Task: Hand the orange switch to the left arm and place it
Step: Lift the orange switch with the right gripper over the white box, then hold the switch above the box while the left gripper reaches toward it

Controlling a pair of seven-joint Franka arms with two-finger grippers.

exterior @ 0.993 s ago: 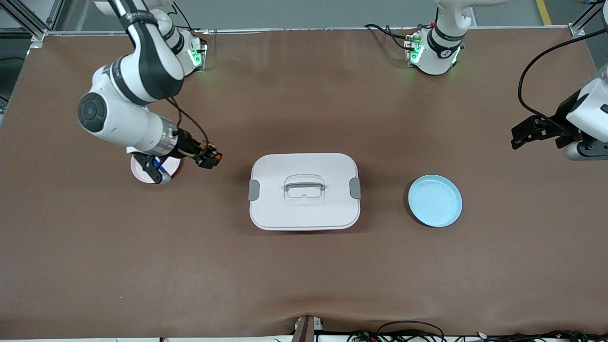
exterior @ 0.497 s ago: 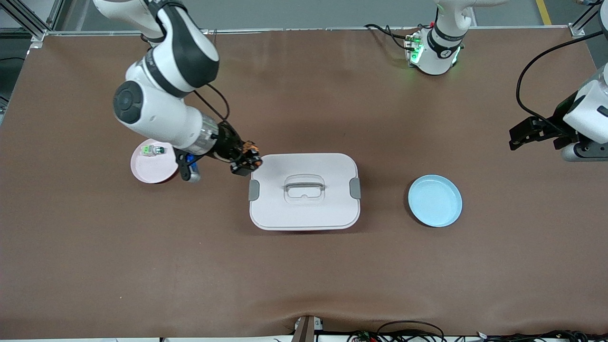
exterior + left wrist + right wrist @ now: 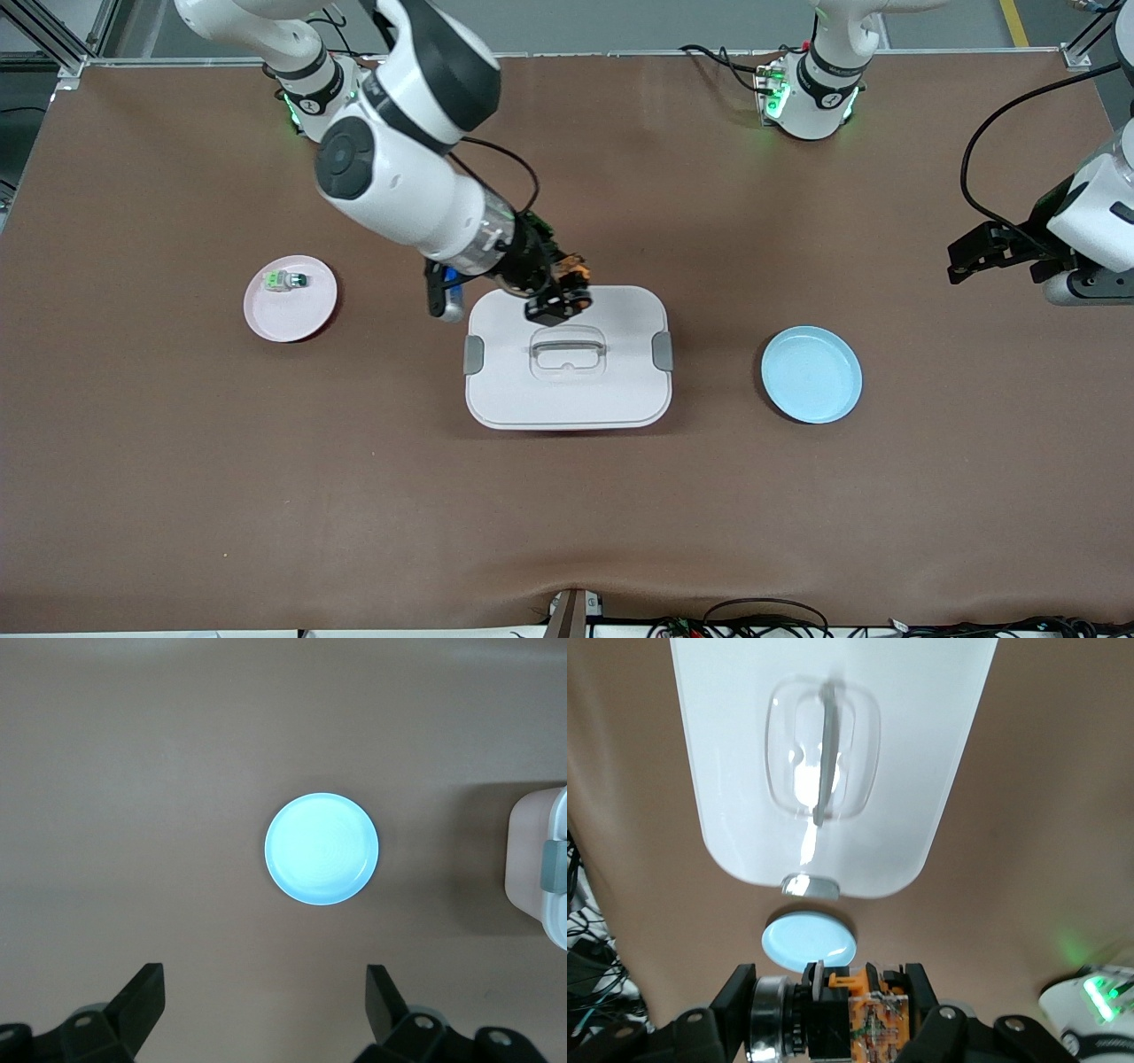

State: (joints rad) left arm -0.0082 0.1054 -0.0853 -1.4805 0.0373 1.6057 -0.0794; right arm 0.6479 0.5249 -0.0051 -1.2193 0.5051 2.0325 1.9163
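Here our right gripper [image 3: 560, 292] pinches the small black-and-orange push-button switch [image 3: 574, 266] above the large white lidded box [image 3: 567, 390], high enough, we judge, to clear it. Our left gripper [image 3: 266, 1001] waits spread wide above the round pale-blue plate [image 3: 322, 849], ready to receive.

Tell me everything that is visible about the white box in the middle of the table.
The box is a large white rounded rectangle that looks like glossy plastic. Its lid is on, with a grey clip at each short end and a recessed top handle. It rests flat on the brown table, between the pink plate and the blue plate. The right gripper, shut on the orange switch, hangs over its edge nearest the arm bases, not touching it.
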